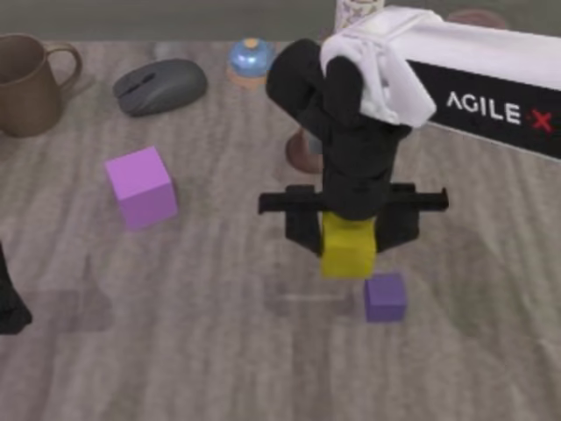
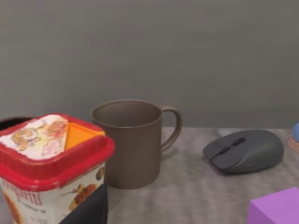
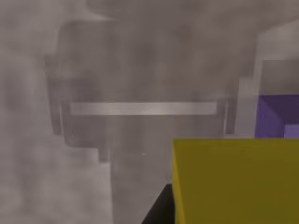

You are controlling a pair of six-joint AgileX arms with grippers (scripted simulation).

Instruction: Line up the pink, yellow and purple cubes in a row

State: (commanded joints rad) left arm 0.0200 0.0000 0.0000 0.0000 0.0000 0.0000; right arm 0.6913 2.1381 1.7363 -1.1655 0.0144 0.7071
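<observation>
The right gripper (image 1: 349, 230) clamped the matte yellow cube (image 1: 348, 249), with the small purple cube (image 1: 385, 296) at its four o'clock. The pink cube (image 1: 140, 186) sat well apart at nine o'clock, below a rounded grey mouse (image 1: 160, 86). The left gripper's (image 1: 10, 309) state I cannot tell.

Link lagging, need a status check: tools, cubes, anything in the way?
Right tool shut on yellow cube, just beside purple cube. Pink cube apart at left. Left arm parked at left edge. Nothing between the cubes.
</observation>
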